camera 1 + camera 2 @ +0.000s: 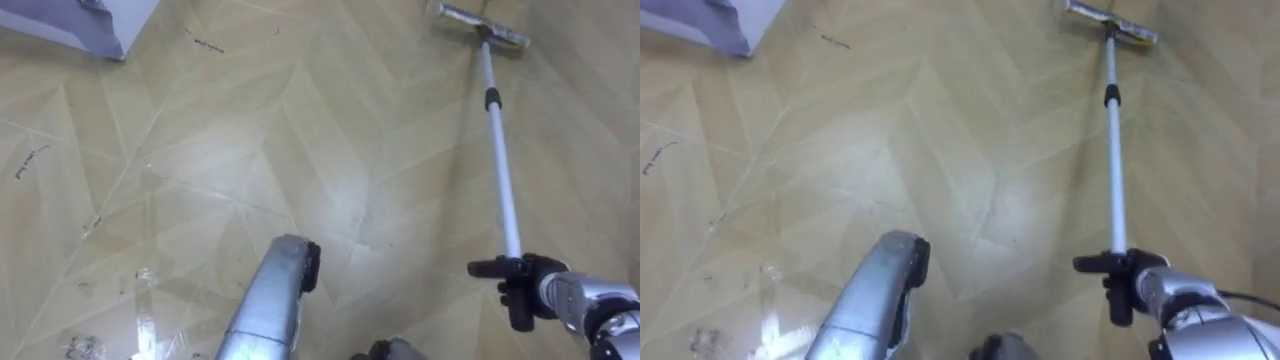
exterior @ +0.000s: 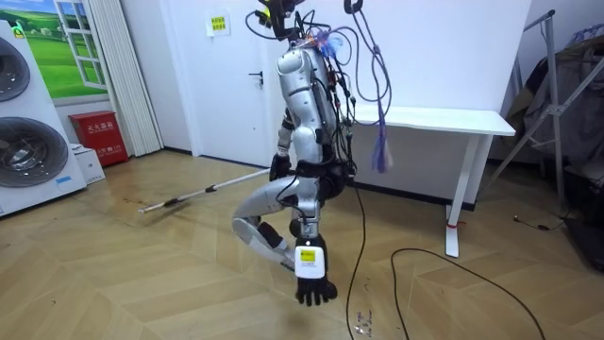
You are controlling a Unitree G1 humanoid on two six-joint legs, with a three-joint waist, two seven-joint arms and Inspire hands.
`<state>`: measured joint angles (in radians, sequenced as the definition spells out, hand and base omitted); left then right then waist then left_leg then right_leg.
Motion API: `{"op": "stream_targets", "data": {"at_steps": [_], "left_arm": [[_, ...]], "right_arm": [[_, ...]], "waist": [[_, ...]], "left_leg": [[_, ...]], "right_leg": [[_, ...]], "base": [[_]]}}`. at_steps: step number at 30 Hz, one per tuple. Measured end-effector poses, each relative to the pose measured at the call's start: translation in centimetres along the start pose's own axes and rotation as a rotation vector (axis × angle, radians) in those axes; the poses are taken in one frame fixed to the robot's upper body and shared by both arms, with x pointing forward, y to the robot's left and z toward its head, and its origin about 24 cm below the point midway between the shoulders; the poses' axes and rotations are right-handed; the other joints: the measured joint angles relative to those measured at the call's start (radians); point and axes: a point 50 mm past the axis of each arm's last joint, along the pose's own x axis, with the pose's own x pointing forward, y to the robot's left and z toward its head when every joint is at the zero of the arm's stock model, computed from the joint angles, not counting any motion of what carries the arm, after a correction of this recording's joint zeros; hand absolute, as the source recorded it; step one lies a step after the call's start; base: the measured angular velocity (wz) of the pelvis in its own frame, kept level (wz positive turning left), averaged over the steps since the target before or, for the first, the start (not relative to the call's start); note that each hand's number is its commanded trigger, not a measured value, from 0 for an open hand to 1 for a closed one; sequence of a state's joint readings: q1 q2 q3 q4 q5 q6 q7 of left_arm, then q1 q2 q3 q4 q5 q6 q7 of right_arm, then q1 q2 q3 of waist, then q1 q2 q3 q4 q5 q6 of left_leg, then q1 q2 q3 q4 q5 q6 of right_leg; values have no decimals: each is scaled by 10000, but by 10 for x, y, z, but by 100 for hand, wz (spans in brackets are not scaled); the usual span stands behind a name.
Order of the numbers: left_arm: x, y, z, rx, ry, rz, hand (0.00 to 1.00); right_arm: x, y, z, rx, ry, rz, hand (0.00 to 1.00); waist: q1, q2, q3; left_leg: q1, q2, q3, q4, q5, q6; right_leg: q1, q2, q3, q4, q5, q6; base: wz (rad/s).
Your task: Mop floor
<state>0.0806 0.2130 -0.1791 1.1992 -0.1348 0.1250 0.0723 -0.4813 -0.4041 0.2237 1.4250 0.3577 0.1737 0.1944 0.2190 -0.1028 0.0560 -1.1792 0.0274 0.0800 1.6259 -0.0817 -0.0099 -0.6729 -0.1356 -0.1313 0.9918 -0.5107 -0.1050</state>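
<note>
While my right robot hand (image 1: 527, 285) was clenched round the near end of the mop (image 1: 500, 165), the mop head (image 1: 482, 27) lay on the floor (image 1: 300, 130) far out ahead and to the right, so the task's thing sat in one grasp alone. My left robot hand (image 2: 316, 288) hung low beside the body with its fingers loose, holding nothing. That was my main worry. With so long a pole held at one end by one hand, I judged that any sideways drag on the head could twist the pole in the grasp. It could also tip the head onto an edge, so that it skated over the wood without wiping. A wide sweep to the left could knock the head against the white box (image 1: 95, 25) at the far left. Glossy streaks and small bits lay on the boards at the near left, and I judged that a step there might slip if they were wet. As for containers, the white box showed me just a corner. At the room view's left the stacked washing machines (image 2: 28, 113) had their doors shut and the red box (image 2: 97, 135) beside them was closed, so I could not tell what any of them held.
</note>
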Motion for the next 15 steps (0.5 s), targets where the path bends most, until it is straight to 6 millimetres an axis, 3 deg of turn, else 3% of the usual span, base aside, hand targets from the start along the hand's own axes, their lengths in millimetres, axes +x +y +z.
{"op": "stream_targets", "data": {"at_steps": [1, 2, 3, 4, 5, 6, 7, 8, 9, 11, 13, 14, 15], "left_arm": [[0, 1, 4, 250, -107, -72, 0], [0, 1, 6, 382, -137, -102, 0], [1, 2, 8, 548, -90, -178, 0], [1, 2, 10, 629, -57, -250, 0], [2, 0, 21, 619, -146, -377, 0], [2, 0, 28, 514, -140, -399, 0], [2, -4, 39, 464, -168, -398, 0], [2, -6, 43, 423, -225, -374, 0], [1, -9, 49, 350, -406, -330, 0], [0, -13, 58, 347, -775, -247, 0], [-1, -14, 67, 319, -1192, -132, 0], [-1, -15, 70, 285, -1313, -152, 0], [-1, -16, 68, 300, -1261, -139, 0]], "right_arm": [[-1, -9, -22, -140, 492, -206, 100], [-1, -12, -33, -129, 761, -249, 100], [-3, -15, -61, -25, 1420, -280, 100], [-4, -16, -76, -85, 1795, -297, 100], [-8, -18, -107, -53, 2635, -387, 100], [-14, -18, -132, 106, 3390, -495, 100], [-21, -20, -156, -30, 4178, -717, 100], [-24, -20, -166, -56, 4465, -796, 100], [-28, -17, -181, -73, 4780, -810, 100], [-28, -7, -189, -113, 4954, -658, 100], [-29, 3, -197, -48, 5082, -553, 100], [-28, 8, -198, 18, 5032, -597, 100], [-26, 14, -198, 65, 4924, -617, 100]], "waist": [[-58, 339, -92], [-93, 489, -162], [-241, 757, -321], [-323, 957, -436], [-625, 1163, -538], [-1102, 1243, -521], [-1500, 1406, -514], [-1617, 1485, -525], [-1649, 1659, -517], [-1935, 1951, -491], [-2166, 2110, -479], [-2238, 2222, -441], [-2263, 2273, -415]], "left_leg": [[741, 0, -9, -2638, -109, -26], [1169, -13, -9, -3847, -220, -11], [1985, -30, -6, -5800, -409, 57], [2292, -69, 31, -6369, -1060, 249], [2551, -275, 406, -6793, -2075, 775], [2554, -520, 620, -6658, -2343, 1225], [2617, -796, 677, -6340, -2699, 1432], [2715, -798, 740, -6207, -2918, 1510], [2970, -790, 746, -6082, -3242, 1632], [3210, -769, 705, -6074, -3603, 1742], [3279, -877, 559, -6101, -3799, 1812], [3357, -1004, 474, -6250, -3828, 1820], [3477, -1137, 355, -6465, -3827, 1815]], "right_leg": [[64, -18, -290, 103, -233, 107], [80, -19, -411, 197, -365, 147], [125, -46, -603, 428, -734, 306], [185, -139, -756, 516, -858, 389], [261, -485, -907, 721, -1048, 552], [41, -702, -501, 1529, -1052, 677], [-466, -741, 255, 2877, -291, 947], [-725, -648, 600, 3471, 322, 1012], [-1192, -334, 1105, 4277, 1629, 1157], [-1708, 72, 1431, 4913, 2939, 1274], [-2255, 359, 1661, 5257, 2877, 1360], [-2608, 455, 1719, 5137, 2691, 1505], [-2856, 454, 1709, 4506, 2352, 1519]], "base": [[49], [59], [50], [81], [107], [141], [105], [47], [-7], [-22], [-10], [-12], [-30]]}}
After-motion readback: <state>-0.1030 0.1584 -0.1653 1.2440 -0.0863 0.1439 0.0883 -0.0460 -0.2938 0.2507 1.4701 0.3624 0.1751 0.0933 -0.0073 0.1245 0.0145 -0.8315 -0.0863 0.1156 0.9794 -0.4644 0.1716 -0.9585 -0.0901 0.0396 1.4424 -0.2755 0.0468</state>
